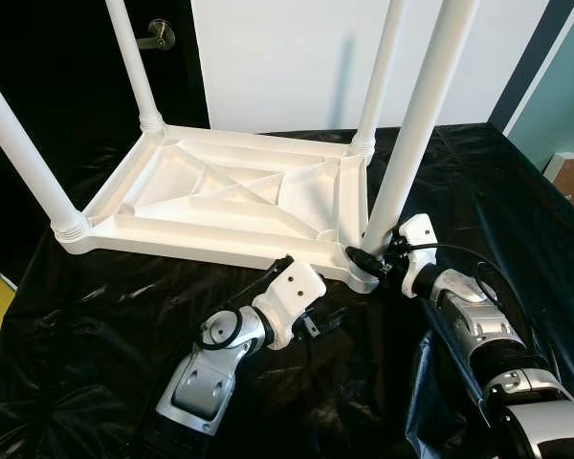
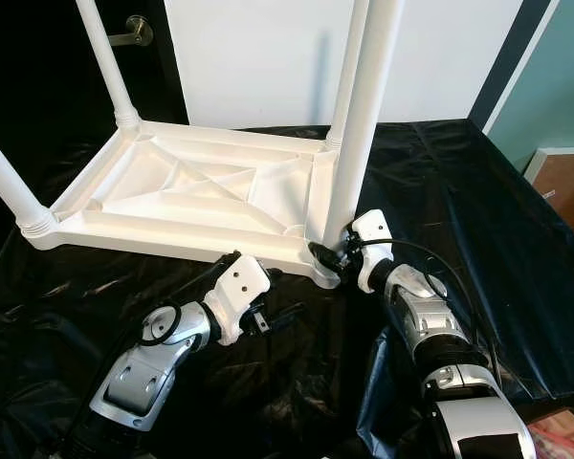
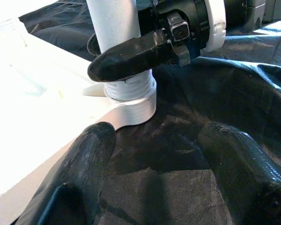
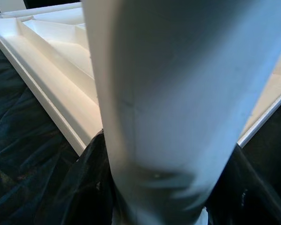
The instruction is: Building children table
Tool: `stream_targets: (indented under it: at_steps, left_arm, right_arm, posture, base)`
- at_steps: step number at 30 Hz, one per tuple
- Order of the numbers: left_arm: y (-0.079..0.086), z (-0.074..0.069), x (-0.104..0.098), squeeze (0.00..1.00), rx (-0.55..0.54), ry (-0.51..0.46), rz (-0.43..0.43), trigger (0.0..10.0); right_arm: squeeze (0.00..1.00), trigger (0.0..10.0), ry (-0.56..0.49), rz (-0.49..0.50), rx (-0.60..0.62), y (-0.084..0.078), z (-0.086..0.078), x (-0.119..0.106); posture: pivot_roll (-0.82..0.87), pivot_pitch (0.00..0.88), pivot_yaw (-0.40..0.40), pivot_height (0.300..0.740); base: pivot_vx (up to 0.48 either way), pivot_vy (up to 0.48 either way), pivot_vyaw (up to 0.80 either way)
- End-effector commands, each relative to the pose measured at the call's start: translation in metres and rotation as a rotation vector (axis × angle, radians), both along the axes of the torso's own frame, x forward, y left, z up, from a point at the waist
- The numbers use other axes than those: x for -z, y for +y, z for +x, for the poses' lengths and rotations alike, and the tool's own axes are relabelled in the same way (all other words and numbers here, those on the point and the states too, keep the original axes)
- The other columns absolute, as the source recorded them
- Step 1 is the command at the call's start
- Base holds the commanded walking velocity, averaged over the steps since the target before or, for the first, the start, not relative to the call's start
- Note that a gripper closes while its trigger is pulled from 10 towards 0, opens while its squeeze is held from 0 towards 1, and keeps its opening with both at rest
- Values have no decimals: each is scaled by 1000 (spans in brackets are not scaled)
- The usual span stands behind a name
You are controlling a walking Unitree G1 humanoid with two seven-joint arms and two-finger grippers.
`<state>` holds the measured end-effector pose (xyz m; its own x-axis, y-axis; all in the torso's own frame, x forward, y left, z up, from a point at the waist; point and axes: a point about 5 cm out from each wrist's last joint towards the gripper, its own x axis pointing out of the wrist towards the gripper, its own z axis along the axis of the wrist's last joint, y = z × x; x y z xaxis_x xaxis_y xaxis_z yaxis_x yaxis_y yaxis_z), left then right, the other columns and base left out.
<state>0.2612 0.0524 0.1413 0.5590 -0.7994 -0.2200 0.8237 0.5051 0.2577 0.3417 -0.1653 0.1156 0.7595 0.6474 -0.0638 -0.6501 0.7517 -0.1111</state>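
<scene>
Overall, upturned white tabletop (image 1: 220, 196) lies flat on black sheet (image 1: 105, 306), ribbed underside up, four legs standing. Left gripper (image 1: 327, 319) low on sheet at 6 o'clock of tabletop's near edge, fingers (image 3: 91, 154) apart, holding nothing, aimed at near-right corner socket (image 3: 131, 105). Near-right leg (image 1: 416, 124) stands at that corner, long axis vertical, threaded base in socket. Right gripper (image 1: 368, 260) clamped round leg just above threads, at 3 o'clock of socket. Judgement: right arm nearer; coming move is twist about leg's vertical axis.
</scene>
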Motion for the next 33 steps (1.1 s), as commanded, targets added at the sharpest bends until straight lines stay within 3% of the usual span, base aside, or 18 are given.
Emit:
stream_targets:
  at_steps: [1,3,4,9,11,14,15,16,21,22,24,29,33]
  left_arm:
    - [3,3,-3,0,-84,-39,-3,10000]
    - [2,3,-3,0,-85,-39,-4,10000]
    - [2,3,-3,0,-85,-39,-4,10000]
    - [2,3,-3,0,-85,-39,-5,10000]
    - [2,3,-3,0,-81,-38,-5,10000]
    - [0,2,-2,0,-68,-34,-6,10000]
    - [0,2,-2,0,-68,-34,-6,10000]
    - [-2,3,-2,0,-58,-34,-4,10000]
    - [-4,3,-3,0,-48,-34,-7,10000]
    - [-5,4,-3,0,-39,-35,-5,10000]
    - [-5,4,-3,0,-34,-35,-4,10000]
    - [-6,4,-3,0,-27,-33,-5,10000]
    - [-7,3,-3,0,-21,-32,-5,10000]
  right_arm:
    - [0,0,54,-14,-32,4,-4,12]
    - [0,0,55,-11,-25,3,-4,13]
    - [0,10000,56,-3,-13,3,-4,13]
    - [0,10000,58,11,37,5,-5,14]
    - [0,10000,64,-4,122,8,-6,17]
    - [0,10000,96,59,287,17,-9,21]
    - [0,10000,96,59,287,17,-9,21]
    - [0,10000,112,85,415,24,-12,24]
    - [0,10000,114,107,568,30,-15,26]
    - [0,10000,128,157,735,38,-19,27]
    - [0,10000,145,185,801,46,-22,28]
    - [0,10000,139,199,748,59,-22,20]
    - [0,10000,136,198,758,60,-24,18]
  posture:
    - [66,0,-62,740]
    - [64,0,-62,740]
    - [63,0,-63,740]
    - [59,0,-61,740]
    - [49,0,-57,740]
    - [34,0,-48,740]
    - [34,0,-48,740]
    - [25,0,-42,740]
    - [19,0,-37,740]
    - [11,0,-29,740]
    - [11,0,-29,740]
    - [1,0,-24,740]
    - [3,0,-23,740]
  base:
    - [0,0,0]
    - [0,0,0]
    - [0,0,0]
    - [0,0,0]
    - [0,0,0]
    - [0,0,0]
    - [0,0,0]
    - [0,0,0]
    - [0,0,0]
    - [0,0,0]
    - [0,0,0]
    - [0,0,0]
    - [0,0,0]
